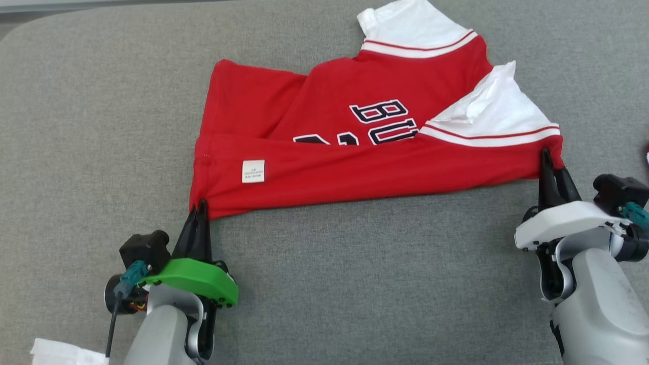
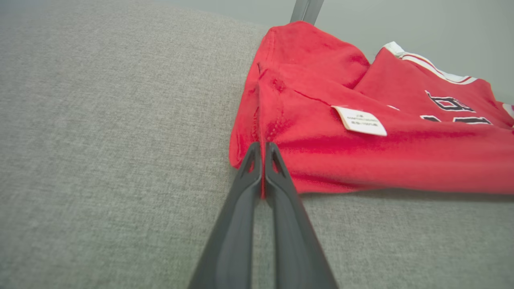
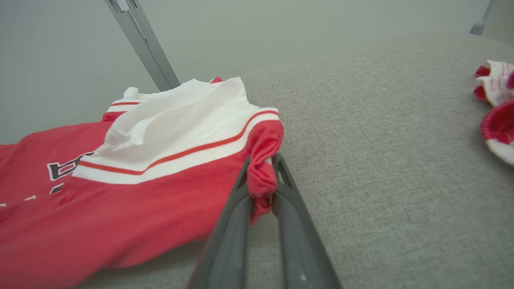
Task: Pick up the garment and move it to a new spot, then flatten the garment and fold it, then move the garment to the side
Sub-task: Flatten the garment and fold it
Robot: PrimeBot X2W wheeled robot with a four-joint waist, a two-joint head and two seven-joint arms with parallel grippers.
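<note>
Red jersey (image 1: 355, 152) cloth with white sleeves and dark block lettering lay on the grey fabric-covered tabletop (image 1: 101, 126), spread from the centre of the head view toward 1 o'clock.

**Grip state**
- Left fingers (image 1: 202, 208) were pressed together on the jersey's corner at 7 o'clock. The left wrist view showed a thin edge of red cloth between them (image 2: 251, 168).
- Right fingers (image 1: 546, 172) were clamped on the corner at 4 o'clock. A thick bunch of red cloth held them slightly apart (image 3: 237, 200).

**Step in hand (judged)**
Both ends of the near edge were held, so the step was taken to be flattening or folding. It called for the following:
1. Move both arms together at equal height, so the edge stays straight.
2. Keep light tension between the two corners, enough to clear slack without stretching the cloth.
3. Release only once the edge lies flat.

**Condition of the jersey**
- A strip along the near edge was doubled over and showed a white label (image 1: 253, 171).
- The strip covered the bottom of the lettering.
- One white sleeve (image 1: 494, 109) lay creased on top, toward 3 o'clock.
- The body showed soft ridges at 10 o'clock and was not yet flat.
</note>
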